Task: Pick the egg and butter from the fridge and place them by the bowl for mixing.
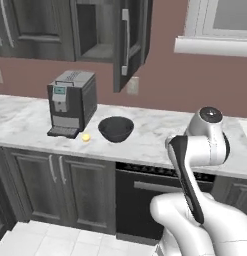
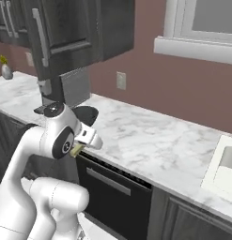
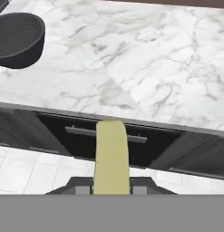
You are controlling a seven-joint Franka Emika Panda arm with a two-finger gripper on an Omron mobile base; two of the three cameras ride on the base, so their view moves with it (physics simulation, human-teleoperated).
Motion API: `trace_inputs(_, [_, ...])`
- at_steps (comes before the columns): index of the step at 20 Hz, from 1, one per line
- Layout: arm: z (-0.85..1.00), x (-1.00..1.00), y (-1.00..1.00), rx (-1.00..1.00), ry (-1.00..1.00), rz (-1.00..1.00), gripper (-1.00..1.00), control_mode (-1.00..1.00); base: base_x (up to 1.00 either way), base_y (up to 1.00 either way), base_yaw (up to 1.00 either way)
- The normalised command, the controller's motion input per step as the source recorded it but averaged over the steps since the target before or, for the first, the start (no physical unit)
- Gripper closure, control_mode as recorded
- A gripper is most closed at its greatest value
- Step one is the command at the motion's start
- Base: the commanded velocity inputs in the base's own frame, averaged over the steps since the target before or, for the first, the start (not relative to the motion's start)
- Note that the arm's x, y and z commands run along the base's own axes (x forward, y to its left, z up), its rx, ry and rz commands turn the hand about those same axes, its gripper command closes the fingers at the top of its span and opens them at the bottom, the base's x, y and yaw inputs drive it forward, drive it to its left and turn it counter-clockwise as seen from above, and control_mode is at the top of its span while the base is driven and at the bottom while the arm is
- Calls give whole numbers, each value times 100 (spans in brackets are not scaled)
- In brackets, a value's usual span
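Olive-yellow butter [image 3: 111,156] between pincer [image 3: 111,186] tips

My own arm hides part of the bowl [image 2: 87,114] in the right base view, and the hand view's left edge crops it too. The butter [image 3: 112,156] runs down behind my gripper [image 3: 112,186] (near end unseen). The sink [image 2: 224,168] is cut off at the right.

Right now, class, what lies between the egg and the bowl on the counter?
Nothing: in the left base view only bare marble counter separates the egg from the bowl.
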Motion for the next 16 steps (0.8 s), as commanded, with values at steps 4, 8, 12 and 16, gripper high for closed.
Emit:
trace_inputs(4, [0,0,0,0,0,0,100,100,53,-16,-28])
trace_inputs(8, [0,0,0,0,0,0,100,100,75,-3,-3])
trace_inputs(12, [0,0,0,0,0,0,100,100,82,0,0])
trace_inputs(16, [0,0,0,0,0,0,100,100,61,0,0])
